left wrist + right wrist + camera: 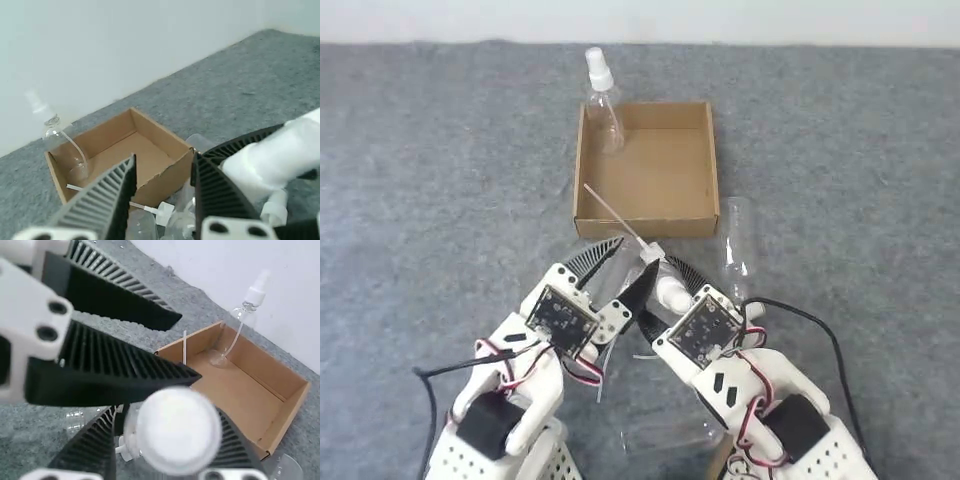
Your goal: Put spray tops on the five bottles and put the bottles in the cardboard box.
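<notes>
Holding a clear bottle with a white top (668,292), the right gripper (665,275) has its jaws clamped, we judge for fitting. The left gripper (630,262) jaws gape, seemingly empty. One capped clear bottle (603,105) stands in the brown cardboard box (695,170).

**Grey carpeted table, a box and loose bottles**

The table (440,200) is covered in grey, carpet-like fabric. An open cardboard box (645,226) sits on it toward the far side. Just beside the box's near right corner, a clear bottle (736,250) lies without a top. More clear plastic (655,430) lies between the arms, too faint to count.
</notes>
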Motion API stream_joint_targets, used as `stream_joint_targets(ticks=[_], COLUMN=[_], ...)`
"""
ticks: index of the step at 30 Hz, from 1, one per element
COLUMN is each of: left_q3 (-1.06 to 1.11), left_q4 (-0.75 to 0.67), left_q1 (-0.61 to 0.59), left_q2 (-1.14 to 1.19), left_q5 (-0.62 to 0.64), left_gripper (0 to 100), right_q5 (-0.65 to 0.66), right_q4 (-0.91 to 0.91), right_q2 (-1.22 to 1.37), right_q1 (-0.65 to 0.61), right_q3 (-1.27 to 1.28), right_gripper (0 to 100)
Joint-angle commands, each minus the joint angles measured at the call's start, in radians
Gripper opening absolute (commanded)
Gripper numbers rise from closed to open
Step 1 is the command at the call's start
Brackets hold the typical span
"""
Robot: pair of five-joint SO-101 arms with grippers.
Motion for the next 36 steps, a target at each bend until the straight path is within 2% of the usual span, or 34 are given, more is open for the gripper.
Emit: stream_joint_targets(ticks=[1, 9, 14, 24, 27, 30, 36], left_q3=[-0.059, -0.076, -0.119, -0.084, -0.03, 0.024, 0.028], left_q4=[0.006, -0.072, -0.071, 0.126, 0.126, 0.126, 0.124], left_q1=[-0.002, -0.141, -0.218, -0.356, -0.411, -0.443, -0.506], left_q2=[-0.014, -0.014, -0.014, -0.014, -0.014, -0.014, -0.014], left_q5=[-0.006, -0.005, -0.005, -0.005, -0.002, 0.063, 0.092], left_gripper=[17, 17, 17, 17, 17, 17, 17], right_q5=[-0.009, -0.006, -0.006, -0.009, -0.009, -0.009, -0.008], right_q4=[0.001, 0.001, 0.022, 0.042, 0.042, 0.042, 0.036], right_q2=[-0.03, -0.03, -0.03, -0.03, -0.03, -0.027, -0.028], right_q1=[0.01, 0.012, 0.012, 0.081, 0.082, 0.084, 0.091], right_q3=[-0.063, -0.031, -0.029, -0.029, -0.029, -0.023, -0.025], right_gripper=[8.0, 8.0, 8.0, 8.0, 8.0, 8.0, 7.9])
